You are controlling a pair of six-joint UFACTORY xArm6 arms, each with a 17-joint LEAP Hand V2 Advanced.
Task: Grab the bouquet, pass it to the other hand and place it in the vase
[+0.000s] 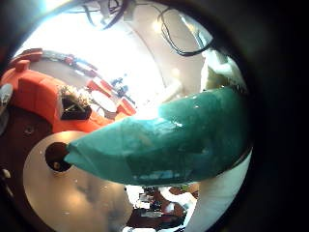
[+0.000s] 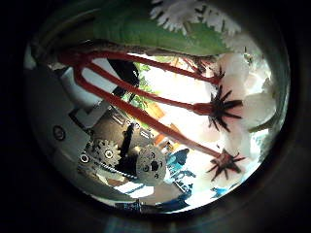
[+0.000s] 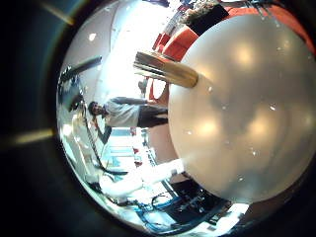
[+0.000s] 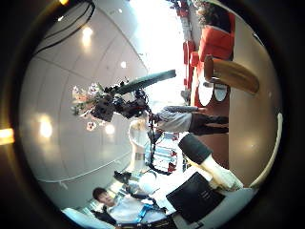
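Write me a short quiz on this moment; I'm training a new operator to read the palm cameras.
1. True or false: the bouquet lies close to the palm in the left thumb side palm view.
2. In the right thumb side palm view, the bouquet is: A) pressed against the right palm; B) away from it, held up by the left hand; C) out of view.
3. Fill in: the geared parts beside the bouquet belong to the ___ hand.

Key: 1 true; 2 B; 3 left.

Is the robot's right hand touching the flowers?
Apart. The right thumb side palm view shows the bouquet far from that palm, held by the left hand, with open room between them.
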